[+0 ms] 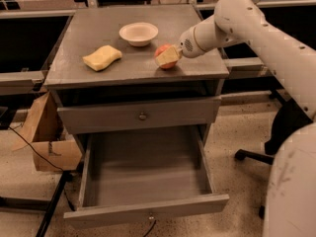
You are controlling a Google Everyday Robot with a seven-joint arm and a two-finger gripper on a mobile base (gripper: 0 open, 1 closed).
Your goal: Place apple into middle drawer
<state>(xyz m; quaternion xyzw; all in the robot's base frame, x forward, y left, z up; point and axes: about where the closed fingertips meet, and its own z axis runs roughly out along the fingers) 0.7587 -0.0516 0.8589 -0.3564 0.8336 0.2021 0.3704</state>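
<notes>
The middle drawer (148, 167) stands pulled out in front, ready to receive. Above it, on the table (133, 72), the gripper (169, 57) is closing on the apple (167, 65) between its fingers, probably for lifting. 1 sponge (102, 57) and 1 bowl (138, 33) lie beyond.

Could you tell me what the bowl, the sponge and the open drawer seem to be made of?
The bowl looks like glazed ceramic or plastic: smooth, pale. The sponge seems soft foam: matte yellow, wavy edges. The middle drawer looks like painted metal or laminate: flat matte grey. The gripper is at the apple on the desk.
</notes>
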